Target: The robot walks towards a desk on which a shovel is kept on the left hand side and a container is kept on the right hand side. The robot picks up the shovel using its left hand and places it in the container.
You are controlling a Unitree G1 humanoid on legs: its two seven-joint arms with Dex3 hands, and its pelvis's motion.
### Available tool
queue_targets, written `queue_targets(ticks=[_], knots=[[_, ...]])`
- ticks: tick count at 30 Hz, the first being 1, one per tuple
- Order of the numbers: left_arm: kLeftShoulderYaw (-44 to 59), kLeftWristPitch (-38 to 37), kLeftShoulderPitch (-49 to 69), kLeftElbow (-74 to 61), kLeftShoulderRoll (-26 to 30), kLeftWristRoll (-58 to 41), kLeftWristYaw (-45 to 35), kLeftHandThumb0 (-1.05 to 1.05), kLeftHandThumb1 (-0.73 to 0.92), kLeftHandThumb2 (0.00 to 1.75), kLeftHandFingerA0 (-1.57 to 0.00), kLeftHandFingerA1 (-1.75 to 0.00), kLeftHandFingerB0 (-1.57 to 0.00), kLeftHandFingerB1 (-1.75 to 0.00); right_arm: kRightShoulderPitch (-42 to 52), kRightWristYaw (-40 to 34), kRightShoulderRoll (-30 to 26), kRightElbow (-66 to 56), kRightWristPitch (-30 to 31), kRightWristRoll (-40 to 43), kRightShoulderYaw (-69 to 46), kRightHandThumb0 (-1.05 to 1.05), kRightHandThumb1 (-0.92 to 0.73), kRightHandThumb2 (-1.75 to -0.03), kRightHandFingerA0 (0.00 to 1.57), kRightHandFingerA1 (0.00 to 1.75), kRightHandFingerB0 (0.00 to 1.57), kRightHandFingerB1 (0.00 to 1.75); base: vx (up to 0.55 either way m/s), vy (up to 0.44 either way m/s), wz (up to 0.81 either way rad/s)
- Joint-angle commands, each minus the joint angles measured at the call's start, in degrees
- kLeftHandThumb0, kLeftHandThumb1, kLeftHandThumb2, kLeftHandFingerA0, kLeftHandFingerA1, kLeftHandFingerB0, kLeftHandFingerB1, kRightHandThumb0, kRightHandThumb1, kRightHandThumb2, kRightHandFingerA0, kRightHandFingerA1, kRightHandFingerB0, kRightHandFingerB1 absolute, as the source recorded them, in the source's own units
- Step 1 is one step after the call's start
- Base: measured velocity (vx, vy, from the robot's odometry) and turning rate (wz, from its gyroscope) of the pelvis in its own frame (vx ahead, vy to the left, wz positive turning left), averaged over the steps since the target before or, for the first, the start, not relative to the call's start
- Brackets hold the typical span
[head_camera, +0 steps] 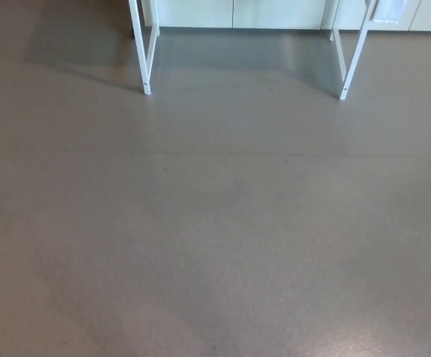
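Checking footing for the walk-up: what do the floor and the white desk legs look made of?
Floor: smooth grey, probably sealed concrete or vinyl; faint sheen, a thin seam line and light mottling. Desk legs: white, probably painted metal tube; slim, straight, square-edged with an even coat. Neither can be told for certain.

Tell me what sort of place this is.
Probably an indoor lab or office: a smooth grey floor, the white metal legs of a desk, and pale cabinet fronts along the far wall.
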Motion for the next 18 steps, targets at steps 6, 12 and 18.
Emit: queue_targets(ticks=[6, 12, 18], knots=[[-0.08, 0.10, 0.46, -0.22, 0.46, -0.46, -0.14, -0.24, 0.61, 0.58, -0.46, -0.36, -0.37, -0.33, 0.11, 0.31, -0.68, 0.62, -2.16, 0.18, 0.02, -0.23, -0.52, -0.55, 0.62, 0.57, 0.52, 0.51, 0.00, 0.000, 0.00], [0.03, -0.62, 0.00, 1.02, 0.34, -0.46, -0.07, -0.23, 0.60, 0.58, -0.46, -0.37, -0.39, -0.33, 0.05, 0.28, -0.84, 0.57, -1.94, 0.09, 0.11, -0.24, -0.53, -0.55, 0.63, 0.57, 0.51, 0.50, 0.00, 0.000, 0.00], [-0.23, -1.14, -0.19, 0.98, 0.36, -0.11, 0.04, -0.23, 0.61, 0.58, -0.46, -0.37, -0.38, -0.33, -0.27, 0.11, -1.08, 0.76, -2.32, -0.41, 0.40, -0.27, -0.55, -0.56, 0.62, 0.55, 0.50, 0.49, 0.00, 0.000, 0.00]])
